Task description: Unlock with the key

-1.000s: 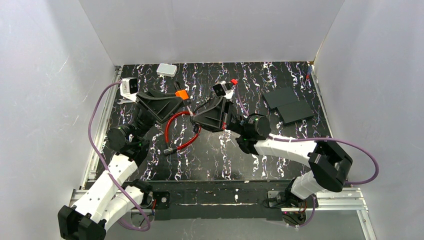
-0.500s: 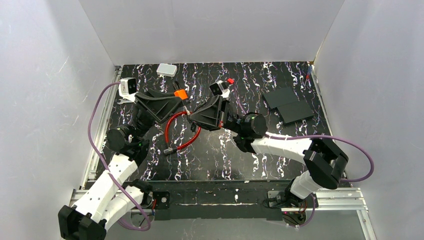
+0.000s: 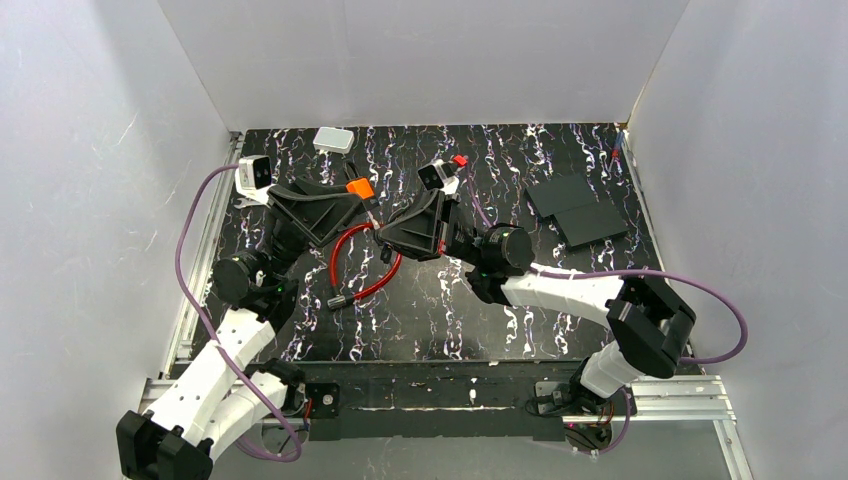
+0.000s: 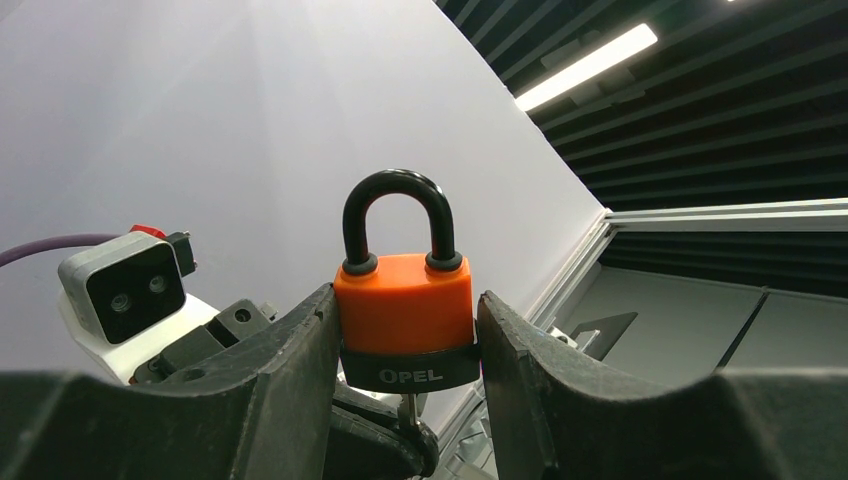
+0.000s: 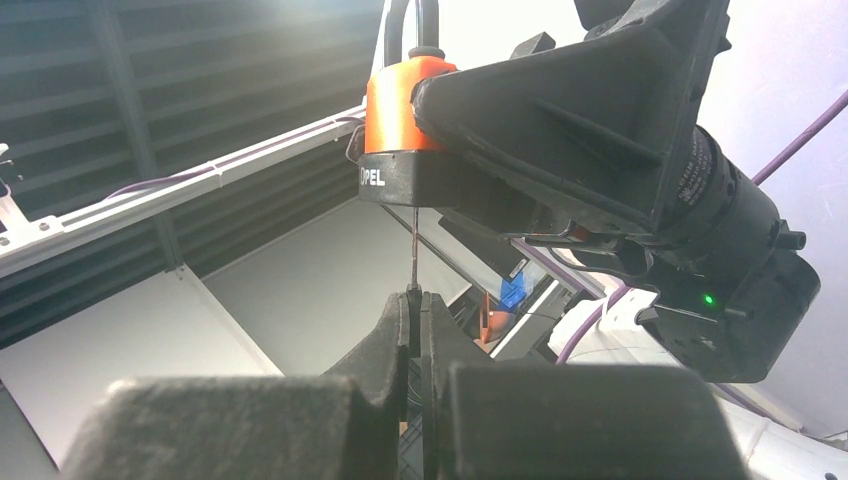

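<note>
An orange padlock [image 4: 405, 305] with a black shackle and a black base is clamped upright between the fingers of my left gripper [image 4: 405, 300], above the table's middle left [image 3: 359, 188]. The key's thin metal blade [image 5: 413, 250] runs straight up into the underside of the padlock [image 5: 395, 110]. Its black head is pinched in my right gripper [image 5: 414, 300], which is shut on it just below the lock. In the left wrist view the blade [image 4: 410, 405] shows under the base. My right gripper [image 3: 380, 232] sits directly beside the left gripper [image 3: 355, 197].
A red cable loop [image 3: 365, 262] lies on the black marbled table under both grippers. A white box [image 3: 333, 140] sits at the back left. Two dark flat plates [image 3: 577, 210] lie at the right. White walls enclose the table.
The right gripper with the key has edged slightly left, toward the padlock. The left gripper and the padlock have shifted a touch left too.
</note>
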Available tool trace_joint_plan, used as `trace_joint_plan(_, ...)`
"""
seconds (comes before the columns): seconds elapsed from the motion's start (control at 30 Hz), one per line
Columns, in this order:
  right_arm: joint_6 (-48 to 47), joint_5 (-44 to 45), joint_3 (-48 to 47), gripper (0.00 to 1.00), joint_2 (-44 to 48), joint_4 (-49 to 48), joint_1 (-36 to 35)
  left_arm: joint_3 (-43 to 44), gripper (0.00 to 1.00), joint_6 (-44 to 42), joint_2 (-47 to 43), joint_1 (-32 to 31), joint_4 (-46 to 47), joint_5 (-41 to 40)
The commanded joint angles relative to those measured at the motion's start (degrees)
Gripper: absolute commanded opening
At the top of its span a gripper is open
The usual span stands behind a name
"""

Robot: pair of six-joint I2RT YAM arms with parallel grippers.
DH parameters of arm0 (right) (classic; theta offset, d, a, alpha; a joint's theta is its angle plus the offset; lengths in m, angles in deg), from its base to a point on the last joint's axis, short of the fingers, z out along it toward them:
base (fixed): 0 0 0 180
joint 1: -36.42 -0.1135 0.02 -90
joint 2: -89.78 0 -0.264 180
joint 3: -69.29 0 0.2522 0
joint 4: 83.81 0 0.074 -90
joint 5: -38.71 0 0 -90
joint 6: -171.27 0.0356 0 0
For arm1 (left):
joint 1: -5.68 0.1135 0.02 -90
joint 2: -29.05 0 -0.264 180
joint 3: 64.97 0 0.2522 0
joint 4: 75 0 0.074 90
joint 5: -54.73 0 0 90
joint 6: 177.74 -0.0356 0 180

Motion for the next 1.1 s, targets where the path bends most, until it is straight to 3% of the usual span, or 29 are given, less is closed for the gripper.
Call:
trace_joint_plan(0.0,-0.2,2.3,-3.2,0.01,1.1,-13.8,0.5,-0.3,0.00,-0.7,-1.7,-0.1,4.5,2.8)
trace_joint_plan(1.07,0.2,4.0,-1.7,0.01,3.4,-14.4,0.5,1.4,0.00,-3.8,-0.8,-0.1,5.8,5.2)
